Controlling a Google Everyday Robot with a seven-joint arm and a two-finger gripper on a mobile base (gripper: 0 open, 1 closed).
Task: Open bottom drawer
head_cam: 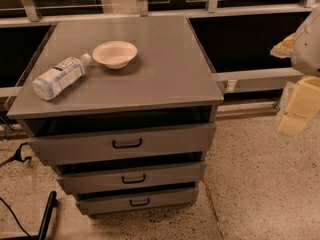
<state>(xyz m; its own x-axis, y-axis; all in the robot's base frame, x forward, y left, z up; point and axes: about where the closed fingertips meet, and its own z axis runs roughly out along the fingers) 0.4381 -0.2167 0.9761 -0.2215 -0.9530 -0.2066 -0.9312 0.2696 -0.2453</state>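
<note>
Bottom drawer (165,199): lowest of three grey fronts in the cabinet (170,69), just above the speckled floor (255,184). Slimmest panel, with a small black bar handle (139,202) at its centre. A dark strip runs along its upper edge, under the middle drawer (170,175); possibly ajar, though the steep angle leaves this uncertain. Similar dark strips sit above the middle drawer and the top drawer (175,140).

Gripper (294,115): at the right edge of frame, pale yellow, partly cut off. It hangs well apart from the cabinet, higher than the cabinet top, touching nothing. It is fully open.

Cabinet top: a plastic bottle (59,77) lies on its side at front left, with a white bowl (115,54) upright just beside its cap.
</note>
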